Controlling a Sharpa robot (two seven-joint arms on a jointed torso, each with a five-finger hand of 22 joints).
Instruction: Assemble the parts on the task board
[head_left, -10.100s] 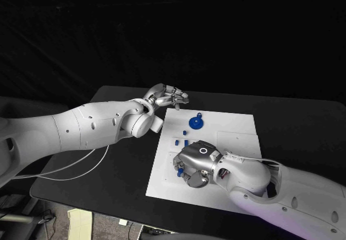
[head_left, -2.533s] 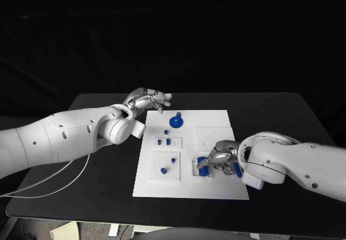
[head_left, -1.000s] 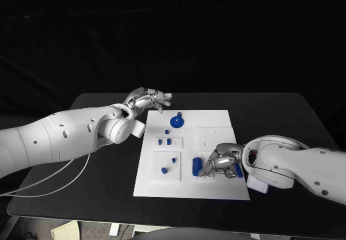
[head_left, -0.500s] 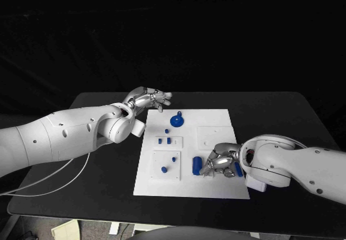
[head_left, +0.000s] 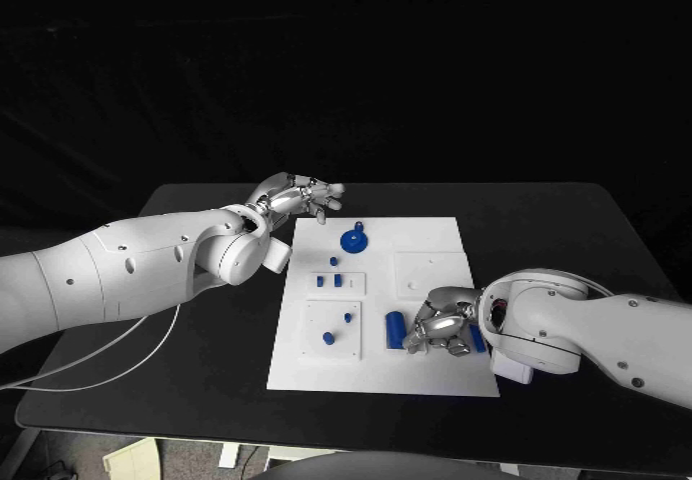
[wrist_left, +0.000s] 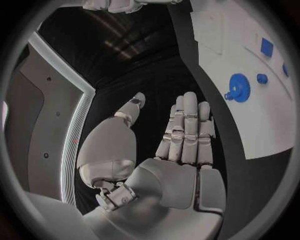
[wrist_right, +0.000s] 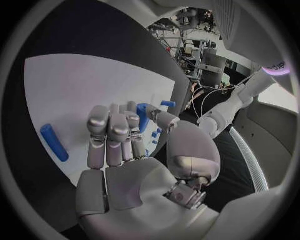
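Hovering over the near right of the task board

Right hand is empty, its fingers curled; a blue peg lies just left. Likely light, rigid, slippery plastic, best held mid-shaft. Left hand, fingers spread, hovers beyond the far left corner.

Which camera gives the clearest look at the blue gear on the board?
The left wrist view: the blue gear lies unobstructed on the task board, its toothed rim visible. The head view shows the gear smaller, near the board's far end. I cannot pick it out in the right wrist view.
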